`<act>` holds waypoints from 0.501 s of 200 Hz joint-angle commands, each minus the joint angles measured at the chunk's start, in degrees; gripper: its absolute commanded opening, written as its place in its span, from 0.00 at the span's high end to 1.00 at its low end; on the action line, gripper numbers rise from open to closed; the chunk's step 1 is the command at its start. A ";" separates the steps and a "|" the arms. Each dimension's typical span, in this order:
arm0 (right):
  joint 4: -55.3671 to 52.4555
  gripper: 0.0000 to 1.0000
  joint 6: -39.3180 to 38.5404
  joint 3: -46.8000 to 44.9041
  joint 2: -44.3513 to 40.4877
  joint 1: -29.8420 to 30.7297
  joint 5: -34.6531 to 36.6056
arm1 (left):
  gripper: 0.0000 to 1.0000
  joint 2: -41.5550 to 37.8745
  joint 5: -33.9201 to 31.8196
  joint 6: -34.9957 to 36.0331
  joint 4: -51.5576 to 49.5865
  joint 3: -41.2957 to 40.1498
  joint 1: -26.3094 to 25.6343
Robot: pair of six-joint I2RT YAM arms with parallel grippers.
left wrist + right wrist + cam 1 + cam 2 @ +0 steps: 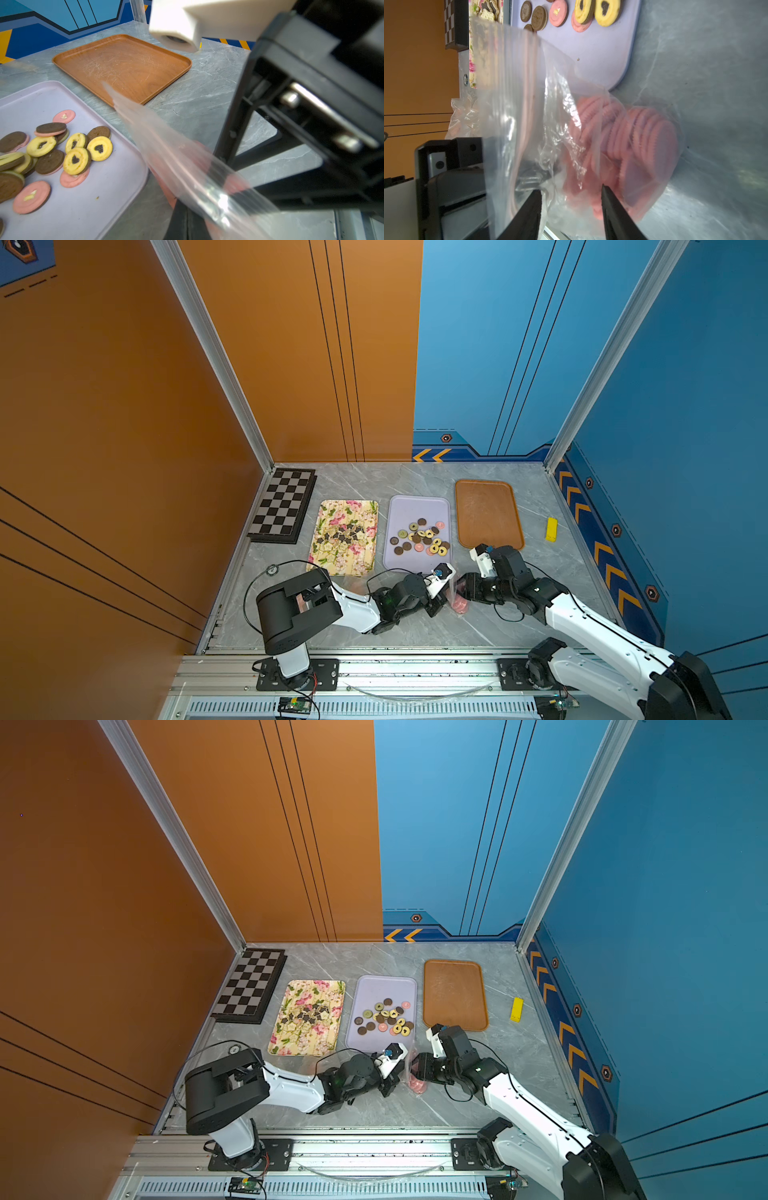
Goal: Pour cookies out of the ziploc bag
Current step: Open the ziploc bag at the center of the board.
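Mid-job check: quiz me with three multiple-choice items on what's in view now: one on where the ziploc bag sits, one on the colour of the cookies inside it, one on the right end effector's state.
1. Where is the ziploc bag?
A) on the brown tray
B) between the two arms, just off the lavender tray
C) on the chessboard

2. What colour are the cookies inside it?
A) yellow
B) pink
C) dark brown

3. How do the right end effector jaws stand?
A) apart
B) shut on a cookie
C) shut on the yellow block

Answers:
1 B: both top views show it between the arms, near that tray's front edge.
2 B: the right wrist view shows pink discs through the plastic.
3 A: a clear gap separates the fingers.
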 commanded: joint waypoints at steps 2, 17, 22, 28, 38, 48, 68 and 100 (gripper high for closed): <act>3.93 0.53 0.70 1.02 1.53 1.08 -0.83 | 1.00 -1.33 -0.67 -1.00 0.85 -0.51 -0.28; 4.05 0.58 0.46 1.58 2.40 1.49 -0.65 | 1.00 -1.14 -0.74 -1.07 0.87 -0.38 -0.37; 4.02 0.61 0.37 1.75 2.56 1.48 -0.57 | 1.00 -1.12 -0.74 -1.08 0.81 -0.33 -0.38; 3.98 0.65 0.34 1.92 2.80 1.59 -0.50 | 1.00 -1.03 -0.67 -1.08 0.81 -0.25 -0.45; 3.93 0.70 0.23 2.04 2.89 1.62 -0.40 | 1.00 -1.03 -0.65 -1.14 0.81 -0.14 -0.45; 3.94 0.74 0.16 2.13 2.80 1.62 -0.24 | 1.00 -1.03 -0.61 -1.01 0.88 -0.06 -0.46; 2.90 0.88 -0.23 2.47 2.11 1.62 0.54 | 1.00 -0.94 -0.57 -0.94 0.87 0.08 -0.46; -1.49 1.00 -1.39 3.23 -0.55 1.24 3.22 | 1.00 -1.19 -0.89 -0.98 0.83 -0.10 -0.44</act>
